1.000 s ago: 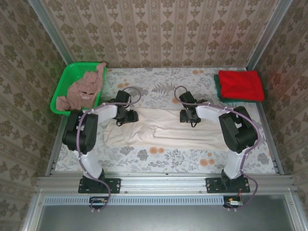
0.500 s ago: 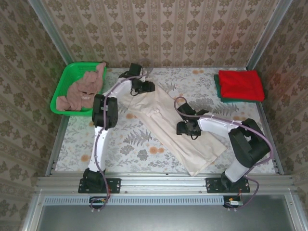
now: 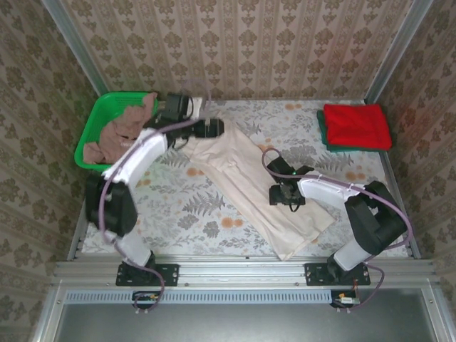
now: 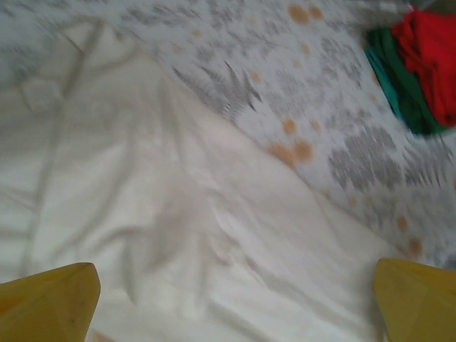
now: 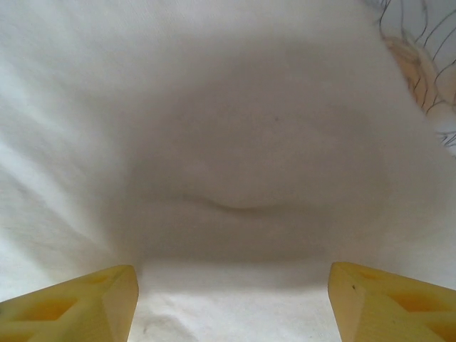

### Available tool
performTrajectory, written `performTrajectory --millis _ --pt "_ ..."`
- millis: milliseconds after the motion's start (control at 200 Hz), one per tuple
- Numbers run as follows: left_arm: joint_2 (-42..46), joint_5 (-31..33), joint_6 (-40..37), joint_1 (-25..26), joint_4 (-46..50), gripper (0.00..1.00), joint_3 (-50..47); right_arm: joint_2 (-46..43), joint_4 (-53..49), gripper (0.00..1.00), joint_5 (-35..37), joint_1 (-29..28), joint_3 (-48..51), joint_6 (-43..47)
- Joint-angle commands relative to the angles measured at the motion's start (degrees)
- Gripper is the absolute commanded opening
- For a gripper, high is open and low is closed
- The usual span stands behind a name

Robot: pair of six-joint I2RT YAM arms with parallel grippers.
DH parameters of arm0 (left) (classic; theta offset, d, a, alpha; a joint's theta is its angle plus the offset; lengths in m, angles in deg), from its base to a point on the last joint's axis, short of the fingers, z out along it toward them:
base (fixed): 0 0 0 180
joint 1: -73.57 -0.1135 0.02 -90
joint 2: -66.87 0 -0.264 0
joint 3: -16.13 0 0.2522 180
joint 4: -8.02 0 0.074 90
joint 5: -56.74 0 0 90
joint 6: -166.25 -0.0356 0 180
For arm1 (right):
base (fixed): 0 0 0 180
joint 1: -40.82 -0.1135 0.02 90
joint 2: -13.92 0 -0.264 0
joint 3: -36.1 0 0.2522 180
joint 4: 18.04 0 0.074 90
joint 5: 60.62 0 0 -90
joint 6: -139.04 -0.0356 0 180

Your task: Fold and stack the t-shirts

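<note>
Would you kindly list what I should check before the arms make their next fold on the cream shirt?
1. Left claw open, holding nothing: ok.
2. Right claw open over the cloth: ok.
3. Cream t-shirt flat and smooth: not ok, it lies diagonally and wrinkled.
4. Red t-shirt folded on top of the dark green t-shirt: ok.
5. Pink-brown t-shirt folded: not ok, it is crumpled in the green basket.

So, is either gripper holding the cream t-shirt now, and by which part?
Nothing is held: the left gripper and the right gripper both stand open over the cream t-shirt, jaws wide apart.
</note>
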Motion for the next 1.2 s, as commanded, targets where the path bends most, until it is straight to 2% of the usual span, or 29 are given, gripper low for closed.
performTrajectory --millis 0,110,380,520,635,775,875,935,1080,1195 --pt "0.07 5.18 7.88 4.38 -12.28 1.00 -13.63 0.75 1.59 0.73 -1.20 0.20 0.49 -0.37" --pt "-7.52 2.21 10.70 4.22 -15.00 1.00 -13.61 1.09 2.90 0.73 -1.54 0.11 0.71 -1.06" --pt "-29.85 3.55 6.38 4.36 -7.22 0.97 7.73 -0.20 4.81 0.73 -2.96 -1.08 3.47 -4.95" --pt "-38.58 0.60 3.17 3.78 -4.18 0.97 18.62 1.16 7.67 0.74 -5.57 -5.56 4.19 -9.26" --pt "-45.02 -1.31 -0.66 3.06 2.37 0.97 29.17 3.09 8.54 0.74 -6.68 -11.19 2.40 -13.55" --pt "-48.15 -4.79 -6.65 1.58 5.25 1.00 37.19 2.19 9.22 0.74 -5.98 -16.13 1.11 -17.21" --pt "-50.02 -5.08 -10.60 0.07 14.12 1.00 44.84 1.80 7.24 0.75 -6.41 -17.39 -1.74 -16.67" --pt "-47.36 -3.13 -11.58 -0.06 16.46 1.00 42.98 -0.30 4.51 0.75 -4.19 -17.40 -2.74 -15.98" --pt "-33.85 1.19 -12.12 -1.89 12.04 1.00 26.94 -7.71 4.34 0.75 -2.33 -14.70 -2.27 -12.91" --pt "-25.38 6.56 -11.55 -2.36 9.94 1.00 16.50 -7.98 4.37 0.76 -0.26 -11.28 -4.09 -8.92"
